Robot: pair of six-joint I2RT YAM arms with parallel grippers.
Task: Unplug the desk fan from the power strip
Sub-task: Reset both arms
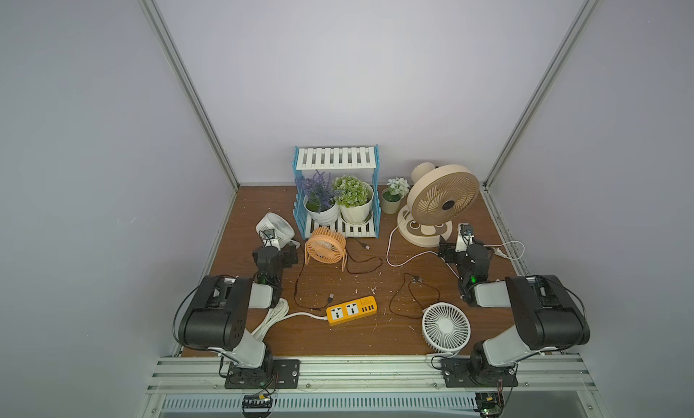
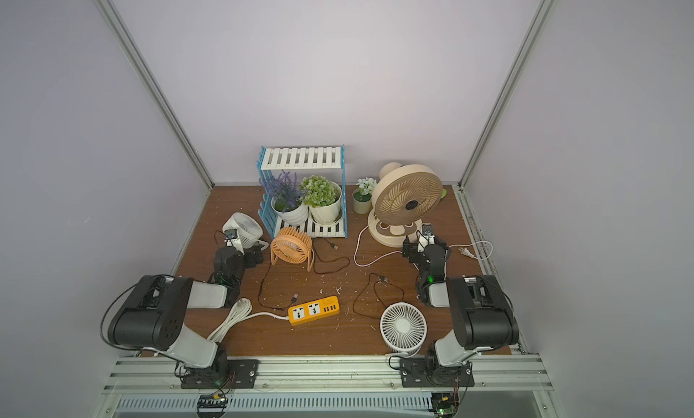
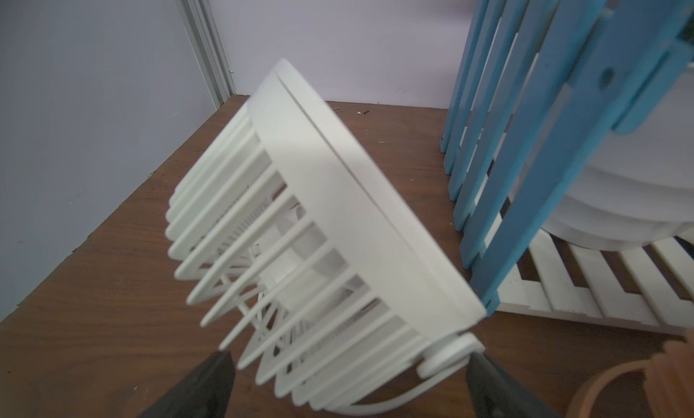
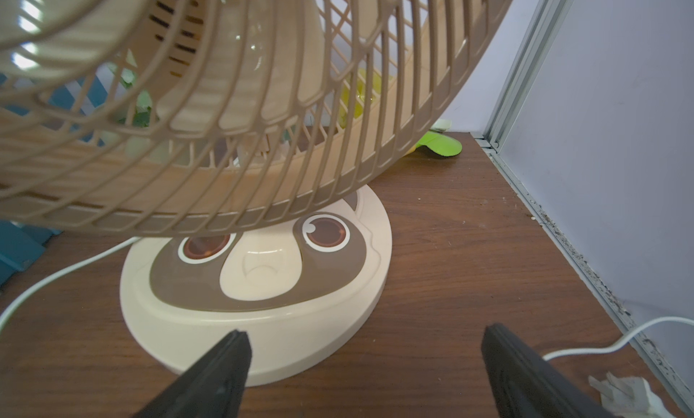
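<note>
Brown wood-grain tabletop (image 1: 394,341), flecked with pale crumbs and boxed in by plain lilac-grey walls and aluminium rails, was our whole setup. Any print was too small for us to read. The only marking we made out was a cartoon face with two round eyes on the base of the beige desk fan (image 1: 445,196), back right.

Its white two-prong plug (image 4: 623,393) lay on the wood by the right wall, well apart from the power strip (image 1: 351,310). The strip sat front-centre, with its thick white cord (image 1: 298,314) running off left and a loose black USB plug (image 1: 331,296) just beside it.

Our right gripper (image 4: 366,344) hovered before the fan's base, fingers spread wide with nothing between them. The left gripper (image 3: 345,378) was spread too, with a small white fan (image 3: 319,209) right in front. We couldn't tell if it touched.

An orange fan (image 1: 325,245), a blue-and-white rack (image 1: 336,159) holding potted plants and another white fan (image 1: 445,331) crowded the rest.
</note>
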